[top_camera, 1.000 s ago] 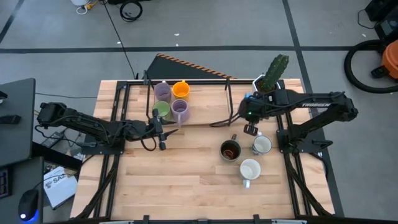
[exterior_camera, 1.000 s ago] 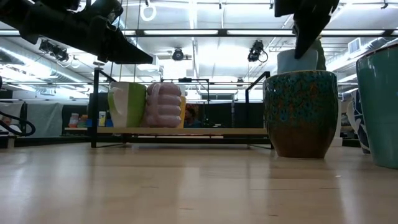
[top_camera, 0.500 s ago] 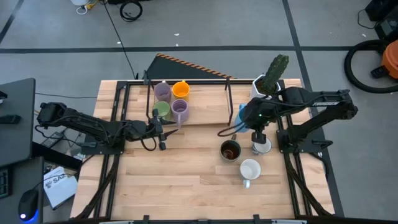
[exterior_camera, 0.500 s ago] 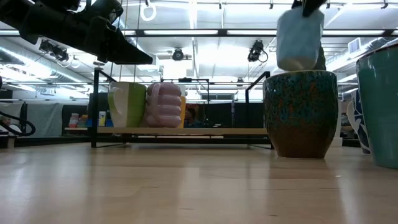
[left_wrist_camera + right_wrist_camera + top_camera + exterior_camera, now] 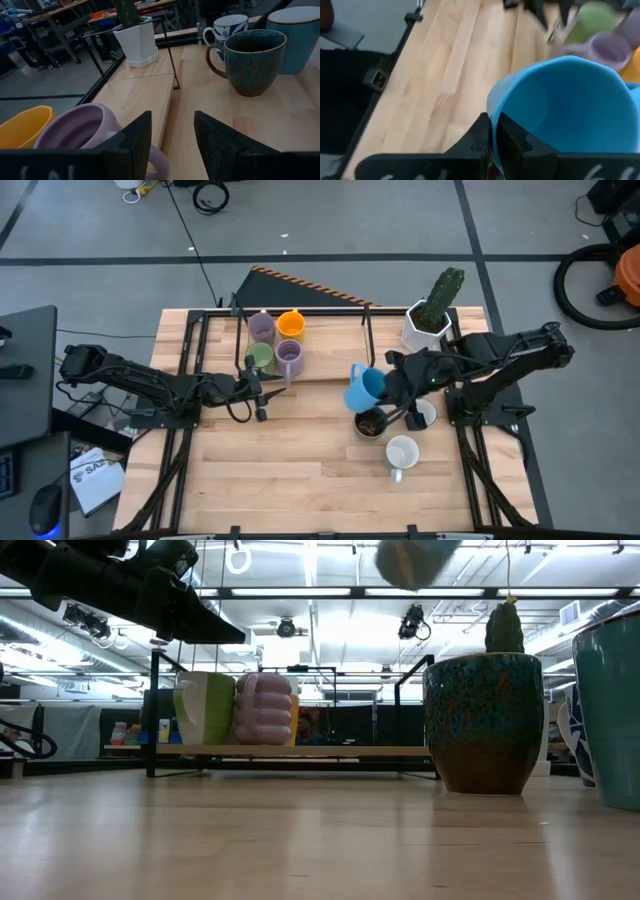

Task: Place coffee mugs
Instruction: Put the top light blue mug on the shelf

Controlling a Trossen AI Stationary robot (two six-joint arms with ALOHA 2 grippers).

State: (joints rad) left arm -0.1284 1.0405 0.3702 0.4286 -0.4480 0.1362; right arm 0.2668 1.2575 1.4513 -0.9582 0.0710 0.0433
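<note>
The blue mug (image 5: pixel 362 388) is held clear of the table (image 5: pixel 300 470) by the right gripper (image 5: pixel 388 388), tilted, just above the dark brown mug (image 5: pixel 370 421). In the right wrist view the fingers (image 5: pixel 479 136) are pinched on the mug's rim — one inside, one outside.

A white mug with a blue pattern and a teal mug stand near the brown one, one partly hidden under the right arm. On the raised rack (image 5: pixel 300 310) are grouped two purple mugs (image 5: pixel 289 357), the orange mug (image 5: pixel 290 323) and the green mug (image 5: pixel 259 358).

The left gripper (image 5: pixel 258 390) is parked beside the green mug — its fingers (image 5: pixel 131 142) are parted, nothing held. The cactus pot (image 5: pixel 425 325) stands at the far right.
</note>
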